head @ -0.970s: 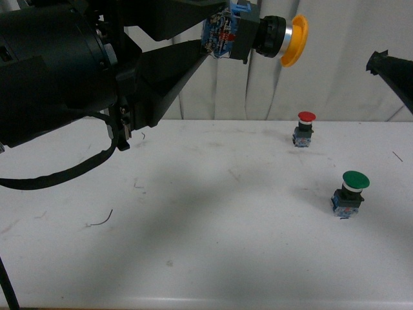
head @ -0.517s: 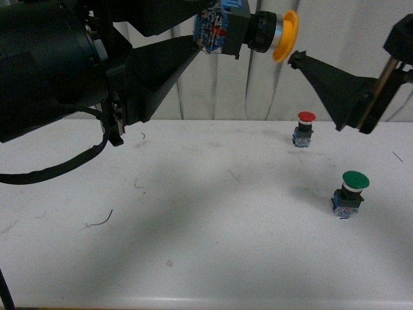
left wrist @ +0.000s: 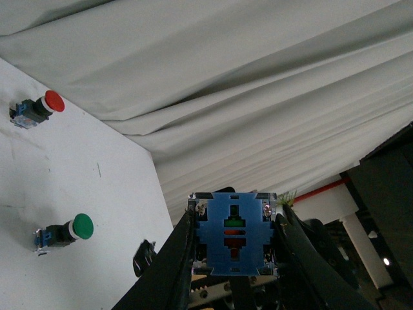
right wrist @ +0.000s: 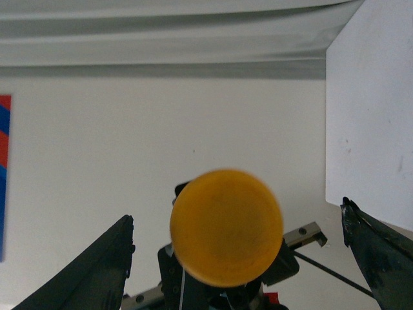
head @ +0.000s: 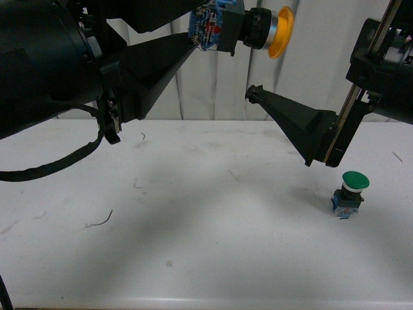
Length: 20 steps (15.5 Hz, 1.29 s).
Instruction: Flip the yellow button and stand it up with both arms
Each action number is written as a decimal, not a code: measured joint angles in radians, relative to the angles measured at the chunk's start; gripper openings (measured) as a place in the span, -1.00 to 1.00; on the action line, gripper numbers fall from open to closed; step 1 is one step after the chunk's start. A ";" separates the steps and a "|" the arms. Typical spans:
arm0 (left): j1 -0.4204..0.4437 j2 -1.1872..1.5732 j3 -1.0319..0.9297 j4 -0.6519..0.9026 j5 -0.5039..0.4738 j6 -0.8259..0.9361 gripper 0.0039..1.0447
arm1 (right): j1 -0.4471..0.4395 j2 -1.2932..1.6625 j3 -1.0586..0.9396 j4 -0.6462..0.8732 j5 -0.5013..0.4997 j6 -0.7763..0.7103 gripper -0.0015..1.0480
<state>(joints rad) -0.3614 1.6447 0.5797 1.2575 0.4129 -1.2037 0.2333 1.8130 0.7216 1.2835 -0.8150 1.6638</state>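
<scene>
Your left claw (head: 204, 31) clamps the yellow mushroom-capped push button (head: 258, 27) by its base, high over the white worktop (head: 193, 226), axis level, cap facing your spread-open right claw (right wrist: 235, 219), slightly lower.

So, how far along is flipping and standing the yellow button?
Done: the yellow button is lifted off the table. In hand: the left gripper clamps its blue base, cap pointing sideways; the open right gripper faces the cap, not gripping. Left: the handover, the flip, and standing it on the table.
</scene>
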 joint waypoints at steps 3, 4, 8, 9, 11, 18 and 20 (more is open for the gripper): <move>-0.003 0.000 0.000 -0.001 0.000 0.000 -0.42 | 0.035 -0.044 -0.030 0.006 -0.035 -0.122 0.87; -0.003 0.000 0.000 0.001 0.001 0.000 -0.42 | 0.034 -0.043 -0.029 0.003 -0.038 -0.139 0.87; -0.003 0.000 0.000 0.004 0.003 0.000 -0.42 | 0.019 -0.029 0.008 0.003 -0.038 -0.139 0.87; -0.002 0.000 0.000 0.004 0.003 0.000 -0.42 | 0.019 -0.021 0.028 0.003 -0.039 -0.139 0.87; 0.003 0.000 0.000 0.008 0.004 -0.001 -0.42 | 0.021 0.000 0.056 0.003 -0.038 -0.135 0.81; 0.008 0.000 -0.001 0.016 0.009 -0.002 -0.42 | 0.028 0.019 0.064 -0.004 -0.028 -0.135 -0.17; 0.010 0.000 -0.002 0.015 0.006 -0.015 -0.43 | 0.029 0.019 0.064 -0.002 -0.023 -0.118 -0.43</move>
<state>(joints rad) -0.3511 1.6444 0.5781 1.2728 0.4194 -1.2190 0.2619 1.8320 0.7860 1.2819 -0.8383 1.5455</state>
